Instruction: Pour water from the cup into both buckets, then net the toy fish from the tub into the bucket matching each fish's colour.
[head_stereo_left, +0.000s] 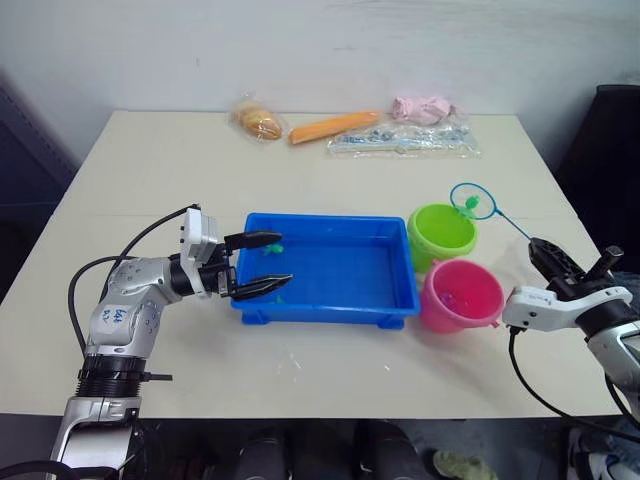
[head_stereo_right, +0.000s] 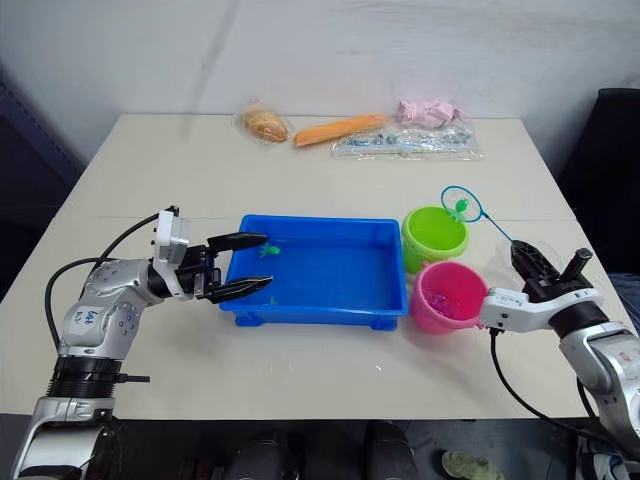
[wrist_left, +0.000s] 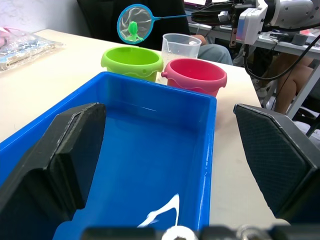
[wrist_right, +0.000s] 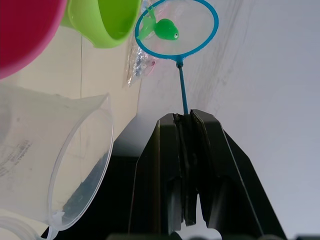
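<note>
Even, bright, diffuse overhead light; table reads pale w/ only soft, short shadows under the tub near edge and beside the buckets, no hard glare on the tabletop. Head views sharp mid-scene, dark at left/right margins and along near edge. Left wrist view: a white glare streak on the wet tub floor, close fingers soft and out of focus, far background a bit washed; right wrist view: wall blown pale, cup near lens blurry, net crisp against it.
</note>
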